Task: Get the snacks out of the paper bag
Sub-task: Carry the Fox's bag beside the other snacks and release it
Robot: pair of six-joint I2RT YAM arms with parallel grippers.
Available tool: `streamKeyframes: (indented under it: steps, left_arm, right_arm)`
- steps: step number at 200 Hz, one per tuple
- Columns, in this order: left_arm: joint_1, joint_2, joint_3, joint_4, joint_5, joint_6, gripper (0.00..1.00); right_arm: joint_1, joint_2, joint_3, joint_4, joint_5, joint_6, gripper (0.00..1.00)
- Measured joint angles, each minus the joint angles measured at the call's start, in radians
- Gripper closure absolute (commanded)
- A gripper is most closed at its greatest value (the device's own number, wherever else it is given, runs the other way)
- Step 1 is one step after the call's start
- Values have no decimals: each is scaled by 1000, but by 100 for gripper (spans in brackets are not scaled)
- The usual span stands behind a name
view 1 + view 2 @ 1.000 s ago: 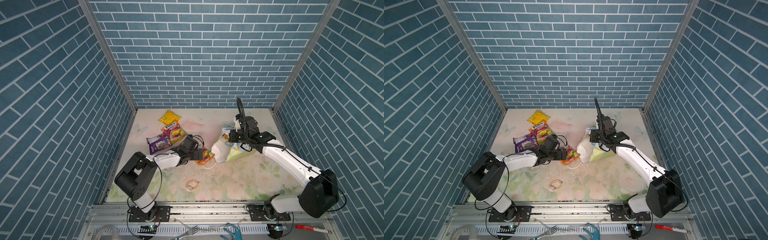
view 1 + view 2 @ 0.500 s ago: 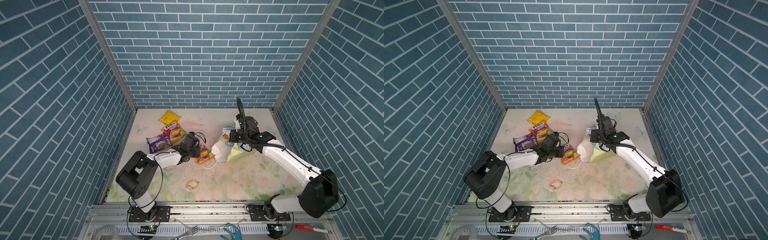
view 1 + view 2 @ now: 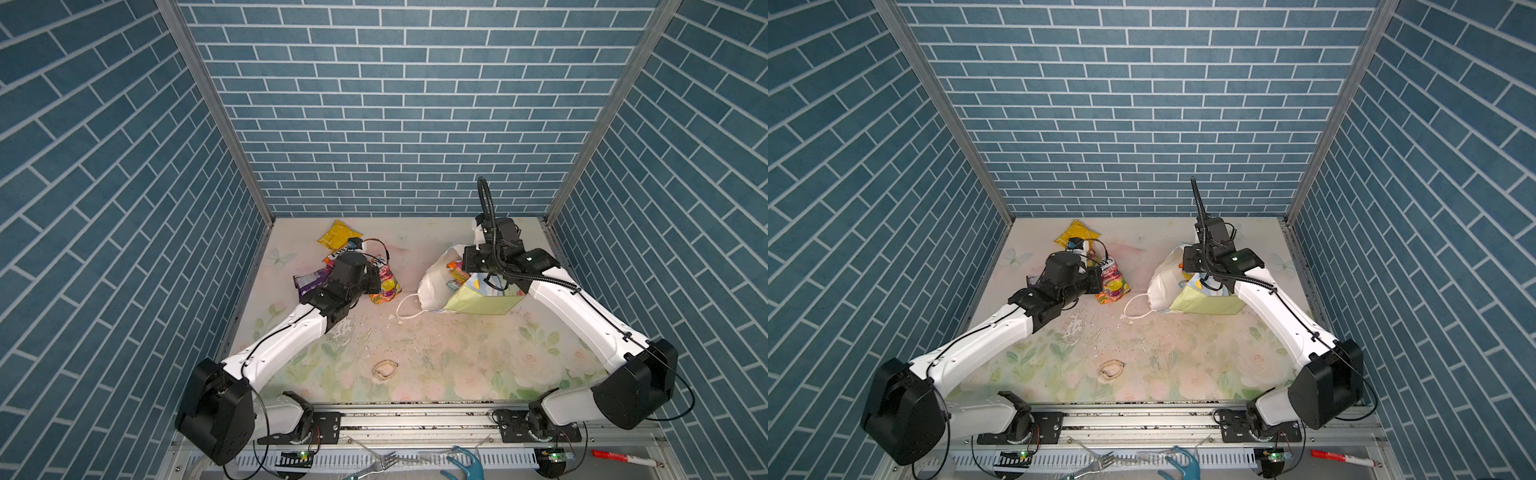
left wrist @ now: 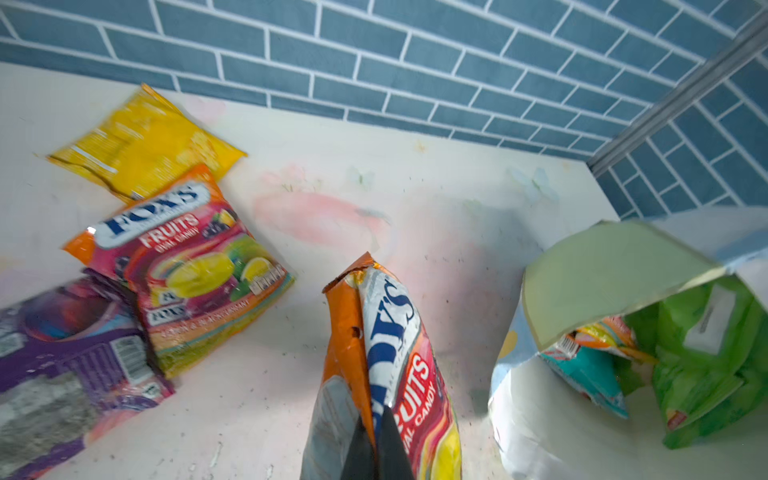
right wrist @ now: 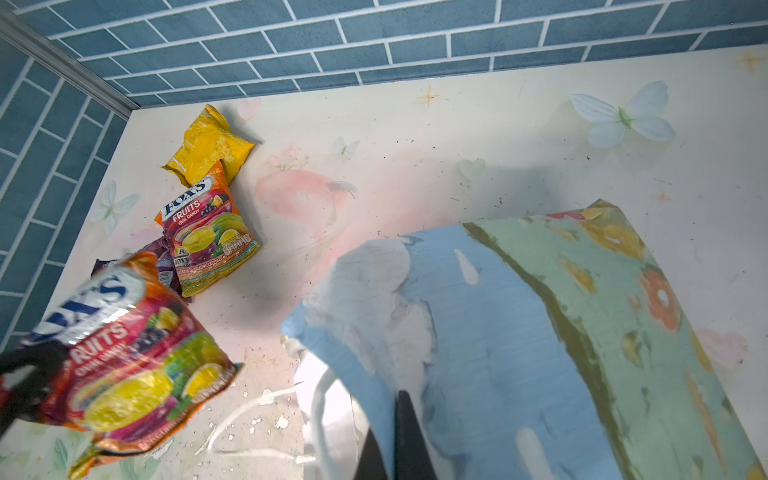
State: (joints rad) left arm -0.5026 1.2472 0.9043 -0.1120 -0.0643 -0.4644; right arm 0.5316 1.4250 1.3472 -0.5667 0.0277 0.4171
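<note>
Table (image 3: 457,353) is overlooked from high in both top views; paper bag (image 5: 519,332) is framed close-up from both wrists.

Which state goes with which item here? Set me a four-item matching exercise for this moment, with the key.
Items:
1. left gripper
2. right gripper
3. yellow packet
4. green bag

States:
A. inside the paper bag
B. shut on a FOX'S bag
C. lying loose on the table
D. shut on the paper bag's wall

Pairs: 1-B, 2-D, 3-C, 4-A.
</note>
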Motion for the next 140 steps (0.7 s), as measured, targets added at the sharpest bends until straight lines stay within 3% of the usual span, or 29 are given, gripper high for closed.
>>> streamKeyframes:
  steps: [48, 140]
  left_arm:
    - [164, -68, 8, -46, -3, 7, 100]
    - [324, 13, 27, -106, -27, 16, 100]
  right_arm:
    - [0, 0, 13, -10, -6, -6, 100]
    - [0, -91, -24, -11, -77, -2, 100]
